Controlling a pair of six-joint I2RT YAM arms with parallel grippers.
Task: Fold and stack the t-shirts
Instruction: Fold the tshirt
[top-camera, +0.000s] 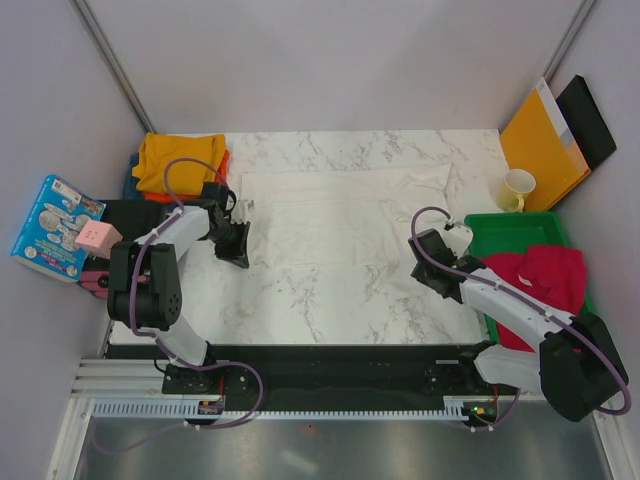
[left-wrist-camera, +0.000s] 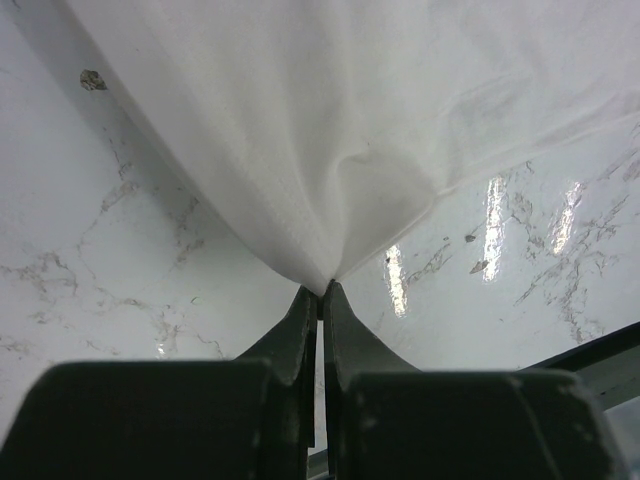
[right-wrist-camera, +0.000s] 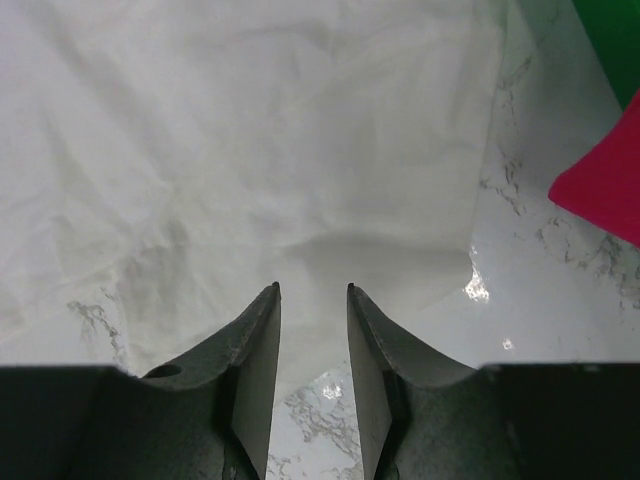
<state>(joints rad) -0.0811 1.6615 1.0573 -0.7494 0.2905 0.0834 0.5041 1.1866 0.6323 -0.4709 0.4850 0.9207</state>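
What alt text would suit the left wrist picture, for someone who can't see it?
The left gripper, jaws shut, pinches an edge of the white t-shirt, which fans out wide beyond it. Glossy marble table shows on either side.

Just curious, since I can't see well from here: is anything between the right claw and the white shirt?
Nothing visible. The right gripper hangs open at the edge of the white shirt, with no object between them.

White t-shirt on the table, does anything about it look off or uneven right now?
Yes. Only the left gripper pinches the white t-shirt, with its left edge drawn up into a taut peak. The right gripper is open at the other side, gripping nothing. The crimson shirt also hangs over the green tray's edge.
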